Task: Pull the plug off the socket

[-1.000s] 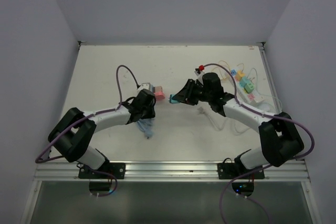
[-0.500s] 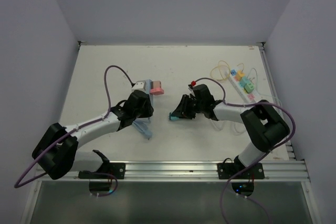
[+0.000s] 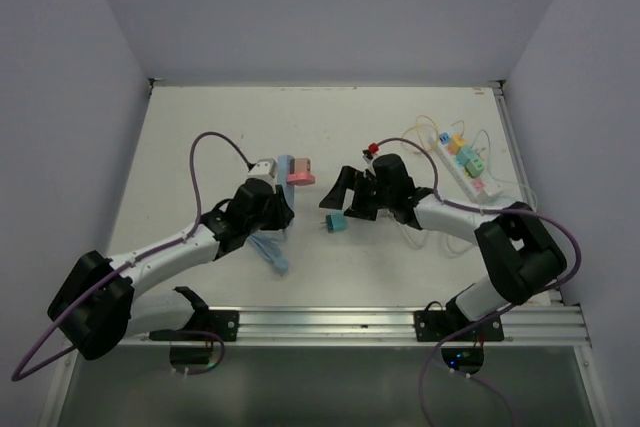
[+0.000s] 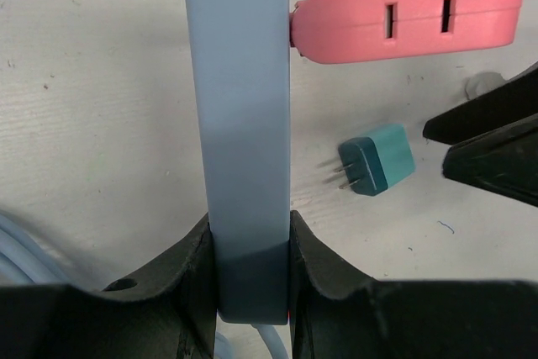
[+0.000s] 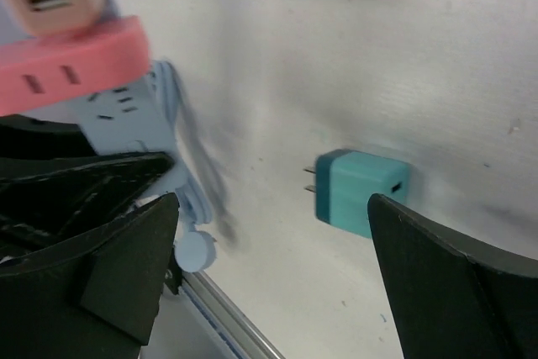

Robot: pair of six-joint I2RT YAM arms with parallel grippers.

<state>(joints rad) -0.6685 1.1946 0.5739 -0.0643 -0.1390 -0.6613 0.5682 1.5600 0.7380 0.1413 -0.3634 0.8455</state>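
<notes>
Teal plug point(image 3: 337, 223) now out of right gripper point(image 3: 344, 198), dropped flat on table point(image 3: 200, 147), near-right of pink socket block point(image 3: 299, 174). Prongs point left, well clear of slots. Right gripper jaws spread wide, empty, hovering just beside plug. Left gripper point(image 3: 272, 203) clamped around blue power strip point(image 4: 239, 124), which carries pink block. Judgement: plug pulled and released; task looks unfinished, pink block still on strip.
</notes>
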